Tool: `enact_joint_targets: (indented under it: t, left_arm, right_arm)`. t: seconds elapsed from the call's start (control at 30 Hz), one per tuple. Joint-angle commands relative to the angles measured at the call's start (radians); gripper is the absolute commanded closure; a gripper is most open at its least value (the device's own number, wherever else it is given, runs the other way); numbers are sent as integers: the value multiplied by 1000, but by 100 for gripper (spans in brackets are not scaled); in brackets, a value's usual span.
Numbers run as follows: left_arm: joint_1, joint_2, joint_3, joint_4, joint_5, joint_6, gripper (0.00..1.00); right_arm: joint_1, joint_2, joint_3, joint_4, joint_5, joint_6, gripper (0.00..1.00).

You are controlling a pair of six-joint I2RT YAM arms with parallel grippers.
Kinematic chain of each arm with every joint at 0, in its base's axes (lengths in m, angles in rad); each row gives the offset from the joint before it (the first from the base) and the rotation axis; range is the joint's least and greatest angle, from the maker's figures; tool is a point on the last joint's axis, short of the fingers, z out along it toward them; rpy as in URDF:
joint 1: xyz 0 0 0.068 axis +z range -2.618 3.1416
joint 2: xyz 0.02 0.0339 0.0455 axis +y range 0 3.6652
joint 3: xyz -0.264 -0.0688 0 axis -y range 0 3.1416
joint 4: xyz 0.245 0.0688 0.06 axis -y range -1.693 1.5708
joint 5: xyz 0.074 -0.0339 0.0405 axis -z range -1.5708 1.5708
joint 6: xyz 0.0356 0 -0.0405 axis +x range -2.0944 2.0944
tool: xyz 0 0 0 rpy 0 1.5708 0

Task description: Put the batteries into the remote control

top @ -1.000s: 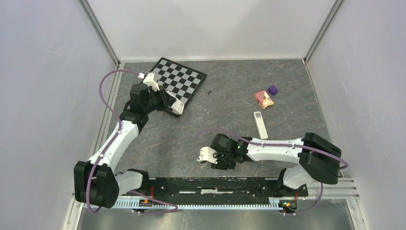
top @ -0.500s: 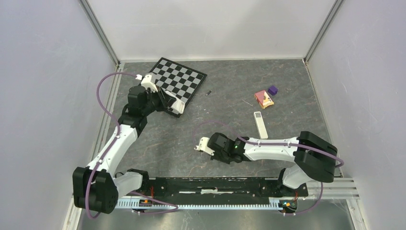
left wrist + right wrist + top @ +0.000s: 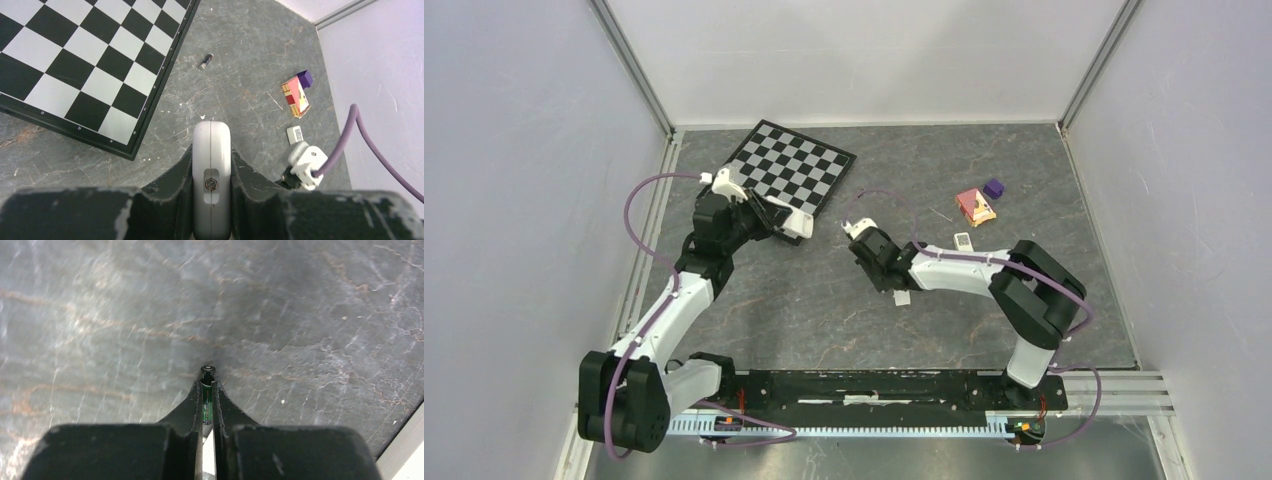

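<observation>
Right wrist view: battery (image 3: 207, 373) pinched in the right jaws, its dark metal tip just past the fingertips, green wrap showing in the slit behind it
Right jaws: closed on the battery and aimed at the bare grey marbled desk (image 3: 824, 320); I cannot tell whether the tip touches the desk
Battery's place: mid-desk, between the chessboard (image 3: 796, 165) and the box (image 3: 975, 207)
Loose battery (image 3: 205, 61): tiny dark cylinder lying flat on the desk near the chessboard's right edge, apart from both arms
Remote (image 3: 211, 170): pale grey with a rounded end, seen edge-on, a small slot with a metal bit in its facing side
Left jaws: clamped on the remote's two sides, beside the chessboard's near corner
Box: red and yellow, toward the far right of the desk, with a purple block (image 3: 993, 187) just beside it
Stick (image 3: 941, 214): thin and pale, lying left of the box
White bar (image 3: 962, 240): only one end shows, with a printed label; the rest is hidden under the right arm (image 3: 969, 268)
White chip (image 3: 902, 297): small flat piece on the desk, just beside the right arm's wrist
In the way: the right arm covers most of the white bar, and its purple cable (image 3: 350, 140) crosses the right side of the left wrist view
</observation>
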Motion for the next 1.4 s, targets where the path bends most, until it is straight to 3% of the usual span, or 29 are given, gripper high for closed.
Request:
enact_joint_targets:
  t: [0.0, 0.23, 0.5, 0.83, 1.03, 1.37]
  left_arm:
    - [6, -23, -8, 104, 4, -84, 98]
    - [4, -7, -93, 251, 82, -222, 98]
    - [-9, 84, -246, 629, 93, -545, 98]
    - [-58, 260, -294, 1023, 78, -806, 98]
    - [-87, 295, -282, 1075, 59, -829, 98]
    - [-100, 322, -245, 1120, 17, -927, 98]
  right_arm:
    - [-42, 47, 70, -69, 20, 131, 91]
    - [-123, 51, 112, -108, -42, 300, 92]
    - [-222, -93, 149, -22, -178, 483, 93]
    - [-232, -89, 412, -13, -321, 603, 92]
    - [-232, -37, 559, -69, -311, 582, 92]
    - [-216, -41, 602, -133, -239, 535, 90]
